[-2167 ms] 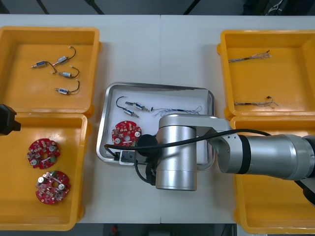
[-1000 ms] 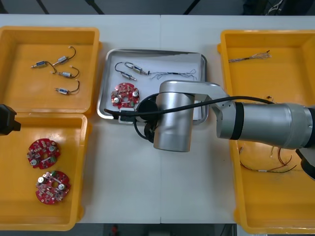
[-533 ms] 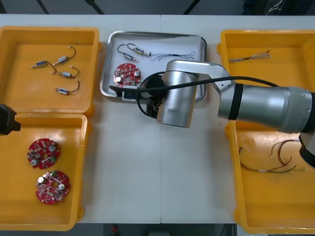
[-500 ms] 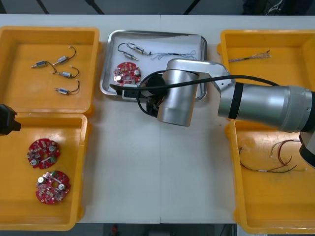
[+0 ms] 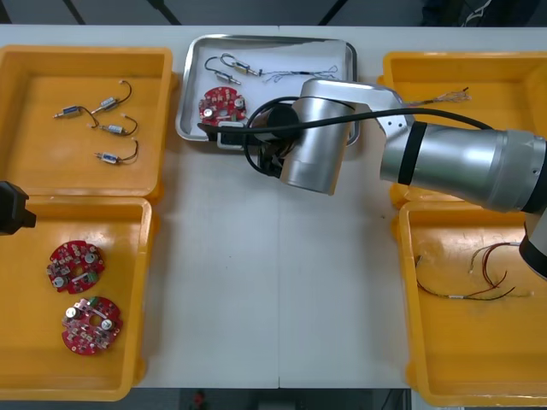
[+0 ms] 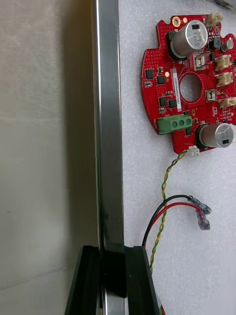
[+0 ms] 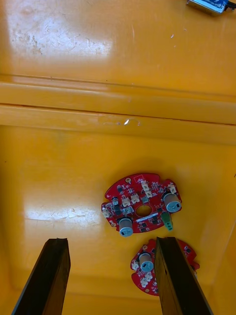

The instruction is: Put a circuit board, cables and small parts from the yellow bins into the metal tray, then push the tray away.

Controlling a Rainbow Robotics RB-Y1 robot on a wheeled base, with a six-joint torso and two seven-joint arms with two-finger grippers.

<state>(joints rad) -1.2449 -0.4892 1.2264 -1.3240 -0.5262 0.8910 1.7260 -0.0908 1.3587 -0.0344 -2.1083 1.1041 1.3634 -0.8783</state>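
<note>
Right gripper (image 6: 112, 255) clamps the near rim of the shiny metal tray (image 6: 108, 123); round red circuit board (image 5: 221, 104) lies at its 10 o'clock. Left gripper (image 7: 110, 242), fingers apart, hangs over a yellow bin (image 7: 59, 162).

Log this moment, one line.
step: tray push | right gripper: shut on tray rim | left gripper: open over yellow bin | tray: board, cables, parts

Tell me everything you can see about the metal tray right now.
The metal tray is a shiny rectangular pan with rounded corners, a raised rim and a white inside. It lies flat near the table's far edge between the yellow bins. Inside lie a red circuit board, cables and small metal parts. The right gripper is shut on its near rim, one finger each side.
</note>
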